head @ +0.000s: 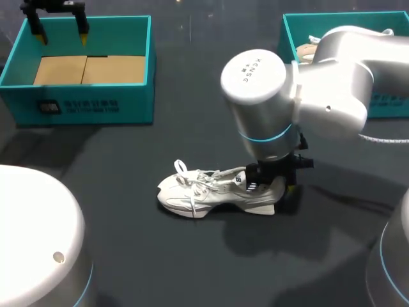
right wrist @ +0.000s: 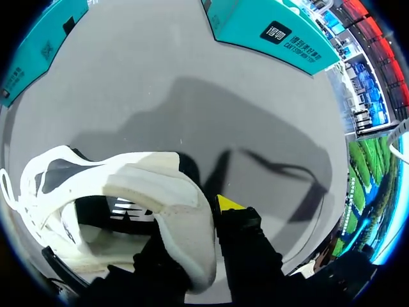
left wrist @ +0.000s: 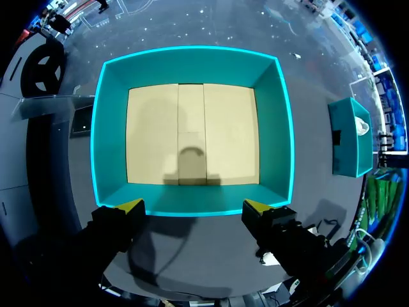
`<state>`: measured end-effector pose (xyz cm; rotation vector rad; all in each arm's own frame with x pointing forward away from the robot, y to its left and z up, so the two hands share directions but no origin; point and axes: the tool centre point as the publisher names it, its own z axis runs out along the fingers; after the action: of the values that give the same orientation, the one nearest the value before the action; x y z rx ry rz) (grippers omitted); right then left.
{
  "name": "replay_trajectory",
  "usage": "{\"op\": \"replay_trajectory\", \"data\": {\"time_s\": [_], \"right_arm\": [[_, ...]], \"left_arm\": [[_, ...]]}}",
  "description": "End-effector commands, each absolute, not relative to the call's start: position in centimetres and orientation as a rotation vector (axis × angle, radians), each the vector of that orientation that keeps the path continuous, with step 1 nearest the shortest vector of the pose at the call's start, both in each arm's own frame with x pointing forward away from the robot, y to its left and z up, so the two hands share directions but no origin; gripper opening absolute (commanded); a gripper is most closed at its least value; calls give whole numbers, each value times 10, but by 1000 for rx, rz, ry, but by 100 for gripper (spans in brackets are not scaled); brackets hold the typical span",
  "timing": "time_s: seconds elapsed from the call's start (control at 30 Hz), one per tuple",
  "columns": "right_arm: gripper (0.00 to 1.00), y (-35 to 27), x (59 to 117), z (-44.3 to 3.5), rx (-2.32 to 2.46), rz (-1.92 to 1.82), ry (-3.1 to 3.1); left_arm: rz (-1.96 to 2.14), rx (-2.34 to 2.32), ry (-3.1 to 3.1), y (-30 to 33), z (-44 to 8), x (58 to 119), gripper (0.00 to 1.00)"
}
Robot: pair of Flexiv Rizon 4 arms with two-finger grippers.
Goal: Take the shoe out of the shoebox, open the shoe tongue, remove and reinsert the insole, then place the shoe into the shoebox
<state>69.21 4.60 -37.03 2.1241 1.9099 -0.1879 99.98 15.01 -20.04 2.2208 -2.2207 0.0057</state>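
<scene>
Now the white shoe (head: 211, 192) lies centre frame on the table (head: 192, 262), the right claw (head: 278, 186) pinched on its heel rim (one finger inside). Meanwhile the left claw (head: 62, 37) hangs wide open, empty, over the upper-left shoebox (head: 83, 107). That thin bite could slip, letting the toe sag.

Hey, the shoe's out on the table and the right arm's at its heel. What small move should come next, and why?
Probably open the right gripper and let go of the heel rim. The right gripper looks clamped on the heel of the shoe, steadying it, while the left one hangs open over the empty box. The laces do not look loosened yet.
</scene>
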Motion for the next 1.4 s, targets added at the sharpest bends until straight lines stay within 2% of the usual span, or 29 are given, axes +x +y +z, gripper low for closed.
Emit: {"op": "replay_trajectory", "data": {"time_s": [0.03,0.57,0.63,0.8,0.93,0.97,1.07,1.1,1.23,1.27,1.4], "right_arm": [[0,45,693,-374,2126,-195,1921],[0,46,695,-375,2099,-215,1952],[8,46,695,-375,2101,-217,1956],[40,46,696,-374,2106,-212,1968],[47,47,697,-371,2104,-211,1973],[52,48,698,-370,2103,-211,1976],[76,48,698,-366,2103,-193,1985],[81,49,698,-364,2103,-179,1989],[93,48,698,-353,2103,-129,2001],[100,48,698,-348,2100,-114,2006],[100,47,695,-330,2085,-13,2069]], "left_arm": [[4,2221,-2221,150,-200,1000,100],[4,2221,-2221,150,-200,1000,100],[4,2221,-2221,150,-200,1000,100],[4,2221,-2221,150,-200,1000,100],[4,2221,-2221,150,-200,1000,100],[4,2221,-2221,150,-200,1000,100],[4,2221,-2221,150,-200,1000,100],[4,2221,-2221,150,-200,1000,100],[4,2221,-2221,150,-200,1000,100],[4,2221,-2221,150,-200,1000,100],[4,2221,-2221,150,-200,1000,100]]}}
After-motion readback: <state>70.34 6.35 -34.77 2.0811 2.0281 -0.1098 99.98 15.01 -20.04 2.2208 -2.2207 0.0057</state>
